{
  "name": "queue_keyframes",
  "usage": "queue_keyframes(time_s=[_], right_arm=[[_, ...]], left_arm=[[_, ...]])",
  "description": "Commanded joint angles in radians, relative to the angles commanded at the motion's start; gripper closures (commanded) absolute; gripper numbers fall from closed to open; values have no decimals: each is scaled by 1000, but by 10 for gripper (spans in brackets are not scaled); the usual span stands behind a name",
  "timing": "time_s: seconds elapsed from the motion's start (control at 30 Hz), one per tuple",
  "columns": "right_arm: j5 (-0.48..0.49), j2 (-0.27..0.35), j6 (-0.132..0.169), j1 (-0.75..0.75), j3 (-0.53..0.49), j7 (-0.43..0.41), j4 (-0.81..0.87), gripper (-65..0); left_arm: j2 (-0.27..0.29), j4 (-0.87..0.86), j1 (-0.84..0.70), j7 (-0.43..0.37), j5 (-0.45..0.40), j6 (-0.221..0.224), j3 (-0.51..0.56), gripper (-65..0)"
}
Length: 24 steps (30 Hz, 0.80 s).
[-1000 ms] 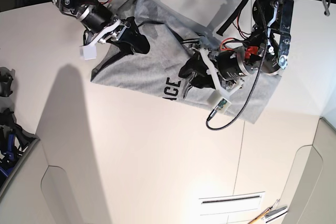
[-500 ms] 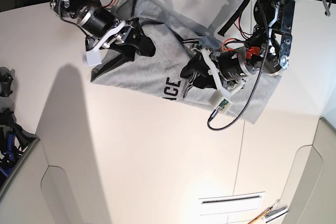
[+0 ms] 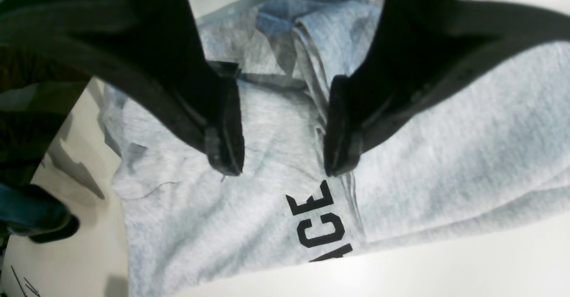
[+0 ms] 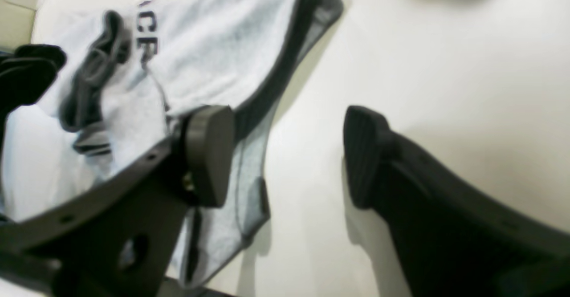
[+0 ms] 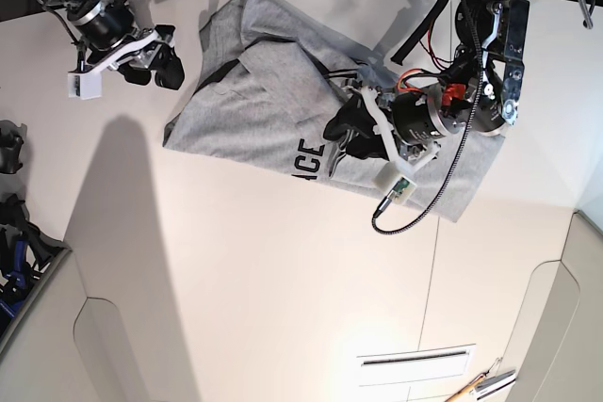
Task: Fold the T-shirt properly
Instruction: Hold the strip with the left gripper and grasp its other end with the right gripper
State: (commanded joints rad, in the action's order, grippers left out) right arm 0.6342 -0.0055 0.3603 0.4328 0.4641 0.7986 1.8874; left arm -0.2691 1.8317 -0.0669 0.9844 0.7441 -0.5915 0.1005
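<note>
The grey T-shirt [image 5: 264, 105] lies crumpled and partly folded on the white table [image 5: 264, 270], black lettering [image 5: 309, 157] showing at its front edge. My left gripper [image 5: 341, 129] is open right over the shirt's middle. In the left wrist view its gripper [image 3: 280, 168] straddles a raised fold of the T-shirt [image 3: 445, 154], just above the letters [image 3: 320, 225]. My right gripper [image 5: 160, 65] is off the shirt, over bare table at its left. In the right wrist view this gripper [image 4: 285, 154] is open and empty beside the T-shirt's [image 4: 213, 43] dark edge.
A black cable [image 5: 415, 209] loops down from the left arm over the shirt's right corner. Dark gear [image 5: 11, 152] and a blue item [image 5: 14, 265] sit at the left edge. A slot [image 5: 415, 357] and tools [image 5: 485, 383] lie front right.
My right gripper has pulled back off the shirt's upper left part to the left, over bare table. The shirt's left side lies as before. The left arm has hardly moved.
</note>
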Motion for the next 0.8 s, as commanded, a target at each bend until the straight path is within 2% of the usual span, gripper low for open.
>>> queue_keyframes(time_s=[0.07, 0.17, 0.2, 0.33, 0.8], right_arm=[[-3, 0, -9, 0, -21, -3, -5, -382], [-34, 0, -51, 0, -67, -16, -41, -382], [-32, -3, -55, -1, -79, -21, -61, -382], [-21, -35, -50, -6, -110, -21, -121, -382], [-51, -131, -51, -32, -253, -38, -122, -382]], left_arm=[[0, 0, 0, 0, 0, 0, 0, -327], [0, 0, 0, 0, 0, 0, 0, -327], [0, 0, 0, 1, -1, 0, 0, -327], [0, 0, 0, 11, 0, 0, 0, -327], [0, 0, -3, 16, 0, 0, 0, -327]])
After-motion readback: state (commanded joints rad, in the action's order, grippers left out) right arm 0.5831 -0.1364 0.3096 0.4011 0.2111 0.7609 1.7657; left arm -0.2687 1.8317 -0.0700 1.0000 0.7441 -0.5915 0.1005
